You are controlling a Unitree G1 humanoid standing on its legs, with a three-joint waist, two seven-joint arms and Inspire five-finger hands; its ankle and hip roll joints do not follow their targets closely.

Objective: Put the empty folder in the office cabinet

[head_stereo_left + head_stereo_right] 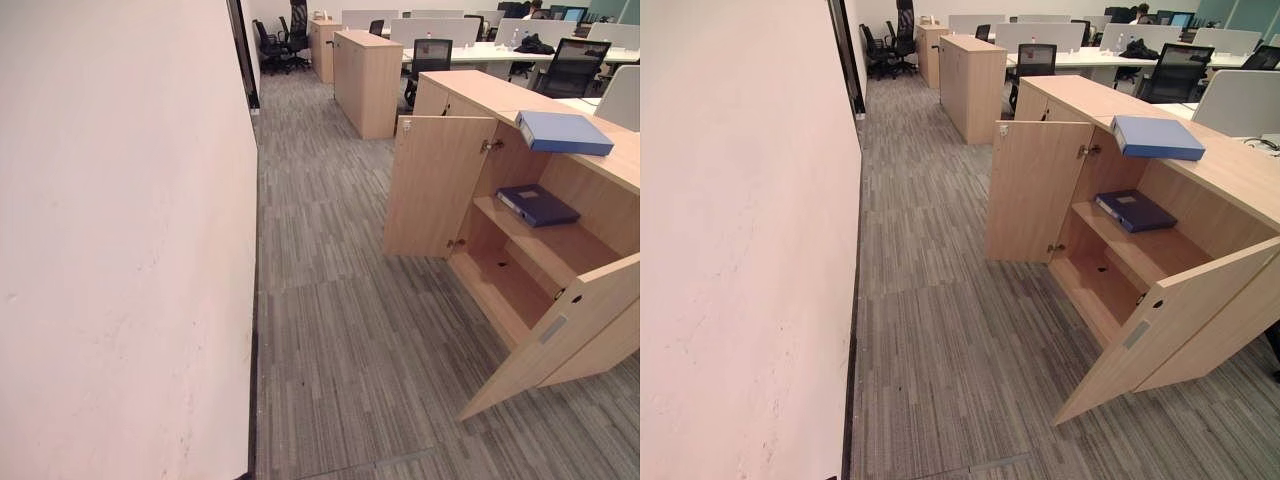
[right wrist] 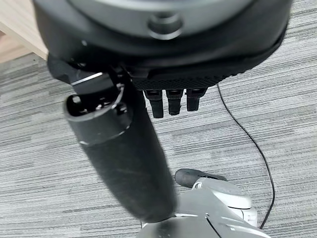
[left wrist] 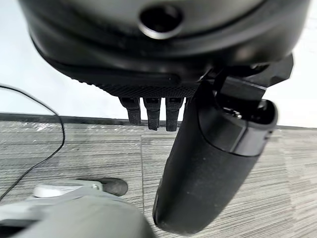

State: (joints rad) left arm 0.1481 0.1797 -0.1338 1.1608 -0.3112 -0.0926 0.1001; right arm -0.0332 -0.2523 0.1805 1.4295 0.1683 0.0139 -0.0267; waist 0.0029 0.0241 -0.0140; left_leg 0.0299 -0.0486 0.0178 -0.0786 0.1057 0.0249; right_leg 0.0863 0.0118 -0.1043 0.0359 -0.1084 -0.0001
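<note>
A light-blue folder (image 1: 563, 132) lies flat on top of the wooden office cabinet (image 1: 470, 90), near its front edge. Both cabinet doors stand open: the far door (image 1: 438, 185) swings out toward the aisle and the near door (image 1: 555, 335) juts out low at the right. On the upper shelf (image 1: 565, 248) inside lies a dark-blue folder (image 1: 537, 204); the bottom compartment holds nothing I can see. My left hand (image 3: 208, 163) hangs over the carpet beside the wall, fingers relaxed and holding nothing. My right hand (image 2: 124, 158) hangs over the carpet the same way.
A white wall (image 1: 120, 240) runs along the left. Grey carpet (image 1: 340, 330) lies between the wall and the cabinet. Another tall wooden cabinet (image 1: 366, 80) stands farther down the aisle, with desks and black office chairs (image 1: 430, 55) behind.
</note>
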